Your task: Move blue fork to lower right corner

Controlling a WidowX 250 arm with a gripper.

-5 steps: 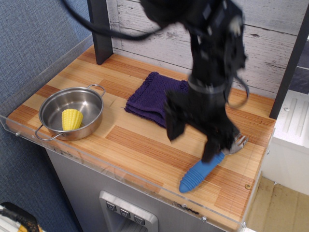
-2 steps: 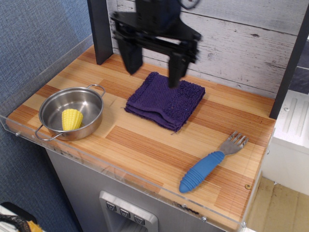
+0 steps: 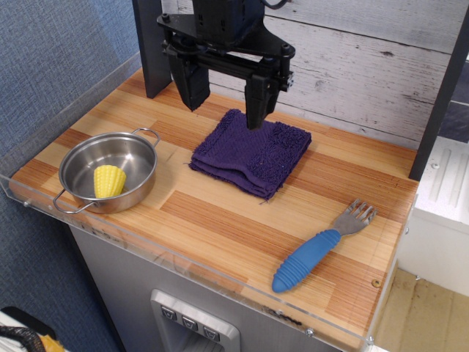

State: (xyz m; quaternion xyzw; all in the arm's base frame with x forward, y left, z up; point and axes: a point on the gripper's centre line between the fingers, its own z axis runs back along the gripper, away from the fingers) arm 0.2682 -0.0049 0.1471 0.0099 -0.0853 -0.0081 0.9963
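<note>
The blue fork (image 3: 316, 250) lies flat on the wood tabletop near the lower right corner (image 3: 370, 293), its ribbed blue handle pointing to the front and its grey tines to the back right. A small screw hole (image 3: 376, 282) sits just right of the handle. My gripper (image 3: 223, 99) is up at the back of the table, above the far edge of the purple cloth (image 3: 251, 152). Its two black fingers are spread wide apart with nothing between them. It is far from the fork.
A steel pot (image 3: 110, 170) with a yellow corn cob (image 3: 108, 180) in it stands at the front left. A clear acrylic rim (image 3: 220, 279) runs along the front edge. A dark post (image 3: 152, 48) stands at the back left, and a plank wall is behind.
My gripper let go of the fork at the front right, rose and moved to the back left above the cloth. The fork stays where it was left.
</note>
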